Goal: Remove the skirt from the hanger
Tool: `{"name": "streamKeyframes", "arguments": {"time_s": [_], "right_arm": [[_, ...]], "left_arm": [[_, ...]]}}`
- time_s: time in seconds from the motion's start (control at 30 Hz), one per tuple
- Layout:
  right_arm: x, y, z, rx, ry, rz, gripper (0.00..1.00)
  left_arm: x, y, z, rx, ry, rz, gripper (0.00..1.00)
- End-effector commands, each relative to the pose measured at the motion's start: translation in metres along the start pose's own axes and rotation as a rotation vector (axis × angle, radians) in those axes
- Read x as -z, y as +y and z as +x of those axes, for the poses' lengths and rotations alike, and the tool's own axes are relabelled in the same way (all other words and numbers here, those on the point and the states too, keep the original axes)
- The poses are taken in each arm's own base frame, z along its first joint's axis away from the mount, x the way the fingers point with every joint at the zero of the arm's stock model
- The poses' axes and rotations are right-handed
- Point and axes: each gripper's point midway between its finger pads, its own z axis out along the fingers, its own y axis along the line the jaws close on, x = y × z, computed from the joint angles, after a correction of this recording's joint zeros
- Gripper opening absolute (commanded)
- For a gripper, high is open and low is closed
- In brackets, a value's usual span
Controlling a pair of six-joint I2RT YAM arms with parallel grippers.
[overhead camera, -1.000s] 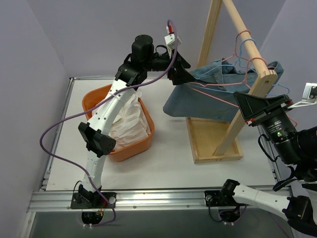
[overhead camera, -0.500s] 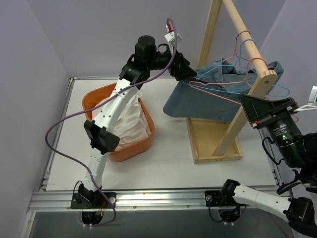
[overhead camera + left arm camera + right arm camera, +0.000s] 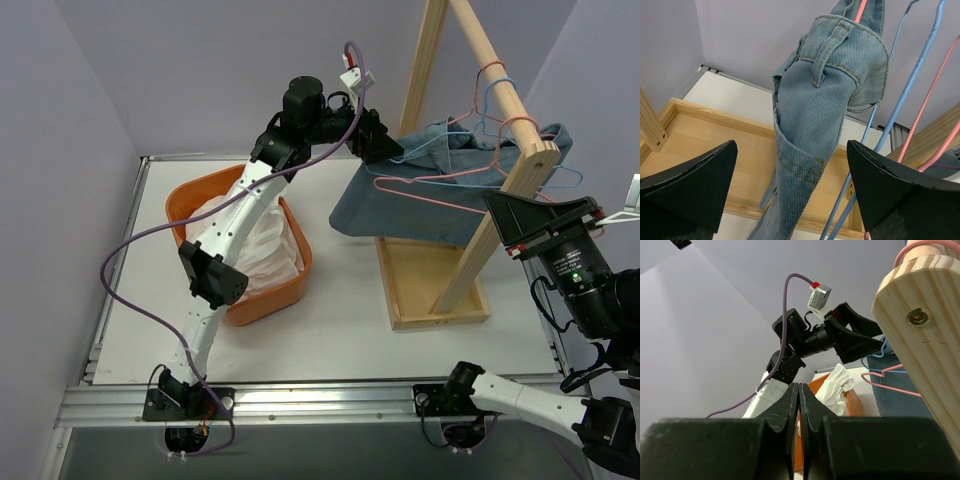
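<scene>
Fingers (image 3: 695, 185) of the left gripper (image 3: 385, 150) are spread wide on either side of the skirt (image 3: 815, 100). A bunched fold of denim with a belt loop is seen hanging in the gap between them, and neither pad is seen to touch it; nothing is held.

Little of the task can be judged as done. The skirt (image 3: 400, 205) is draped over the pink hanger (image 3: 432, 198), with a blue hanger (image 3: 910, 75) just beside it. Both hangers are hooked on the sloping wooden rail (image 3: 500, 75) of the rack at the far right of the table (image 3: 340, 310). Below the rail, the denim hangs down toward the rack's wooden base (image 3: 430, 290).

What is left, by this judgement, is nearly everything: the fold has to be pinched, the cloth drawn off the pink wire toward the left, and the skirt carried clear of the rack. A snag of the waistband on the hanger wires may be expected.

At the near end of the rail, the right gripper (image 3: 798, 390) is held with its fingers (image 3: 785, 410) pressed together. Nothing is seen between them, and it is kept apart from the skirt.

To the left, an orange basket (image 3: 190, 205) with white cloth in it is set on the table, under the left arm.
</scene>
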Motion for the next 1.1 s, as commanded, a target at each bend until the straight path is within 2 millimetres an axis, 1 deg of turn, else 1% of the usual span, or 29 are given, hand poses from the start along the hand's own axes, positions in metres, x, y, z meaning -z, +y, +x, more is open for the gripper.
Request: {"name": "streamKeyframes", "arguments": {"time_s": [0.0,0.03,0.13,0.2,0.27,0.33,0.37,0.4,0.53,0.57,0.6,0.63,0.67,0.7,0.73,0.77,0.8,0.83,0.87,0.9,0.93,0.97,1.0,1.03,1.07], "right_arm": [[-0.004,0.006,-0.009,-0.020,-0.037,-0.011,0.00],[-0.004,0.007,-0.010,-0.022,-0.039,-0.016,0.00],[-0.003,0.007,-0.011,-0.023,-0.040,-0.017,0.00],[-0.002,0.007,-0.012,-0.023,-0.042,-0.016,0.00],[-0.001,0.006,-0.012,-0.023,-0.044,-0.013,0.00],[-0.002,0.005,-0.011,-0.020,-0.041,-0.008,0.00],[-0.002,0.005,-0.011,-0.020,-0.039,-0.008,0.00],[-0.002,0.005,-0.010,-0.020,-0.037,-0.007,0.00],[-0.002,0.003,-0.008,-0.019,-0.034,0.002,0.00],[-0.003,0.003,-0.008,-0.019,-0.031,0.000,0.00],[-0.003,0.003,-0.007,-0.017,-0.029,0.001,0.00],[-0.004,0.003,-0.006,-0.017,-0.027,0.003,0.00],[-0.003,0.003,-0.007,-0.018,-0.030,0.002,0.00],[-0.004,0.003,-0.006,-0.019,-0.026,0.001,0.00],[-0.004,0.004,-0.006,-0.019,-0.025,0.000,0.00],[-0.004,0.004,-0.007,-0.019,-0.028,0.000,0.00],[-0.004,0.004,-0.007,-0.019,-0.028,0.002,0.00],[-0.004,0.004,-0.006,-0.019,-0.027,0.003,0.00],[-0.005,0.004,-0.007,-0.019,-0.028,0.002,0.00],[-0.005,0.004,-0.007,-0.020,-0.027,0.001,0.00],[-0.005,0.004,-0.007,-0.019,-0.028,0.002,0.00],[-0.006,0.006,-0.006,-0.018,-0.023,-0.001,0.00],[-0.005,0.006,-0.008,-0.019,-0.025,-0.001,0.00],[-0.005,0.006,-0.009,-0.019,-0.025,0.000,0.00],[-0.006,0.007,-0.008,-0.020,-0.022,-0.003,0.00]], "left_arm": [[0.000,0.001,-0.012,-0.047,-0.031,-0.029,1.00],[-0.001,0.002,-0.011,-0.043,-0.030,-0.032,0.93],[-0.005,-0.002,-0.009,-0.055,-0.029,-0.023,0.91],[-0.009,-0.004,-0.002,-0.072,-0.011,-0.033,0.85],[-0.011,-0.004,0.003,-0.090,0.008,-0.037,0.77],[-0.015,-0.009,0.012,-0.095,0.034,-0.031,0.70],[-0.017,-0.009,0.017,-0.111,0.047,-0.027,0.64],[-0.020,-0.012,0.022,-0.113,0.058,-0.020,0.62],[-0.021,-0.021,0.039,-0.110,0.110,0.042,0.56],[-0.021,-0.023,0.040,-0.122,0.117,0.056,0.50],[-0.019,-0.027,0.040,-0.128,0.119,0.070,0.33],[-0.018,-0.030,0.042,-0.127,0.132,0.090,0.23],[-0.016,-0.030,0.042,-0.142,0.134,0.093,0.11],[-0.013,-0.034,0.037,-0.150,0.128,0.091,0.03],[-0.012,-0.034,0.031,-0.160,0.114,0.082,0.02],[-0.011,-0.032,0.032,-0.141,0.113,0.075,0.02],[-0.006,-0.035,0.020,-0.143,0.090,0.067,0.02],[-0.003,-0.033,0.009,-0.121,0.058,0.054,0.02],[0.003,-0.039,-0.004,-0.114,0.030,0.067,0.02],[0.007,-0.039,-0.010,-0.095,0.013,0.070,0.02],[0.010,-0.040,-0.027,-0.101,-0.040,0.080,0.02],[0.023,-0.041,-0.046,-0.058,-0.084,0.087,0.02],[0.026,-0.042,-0.046,-0.030,-0.089,0.119,0.02],[0.032,-0.047,-0.067,-0.068,-0.163,0.157,0.02],[0.038,-0.051,-0.077,-0.008,-0.186,0.184,0.02]]}}
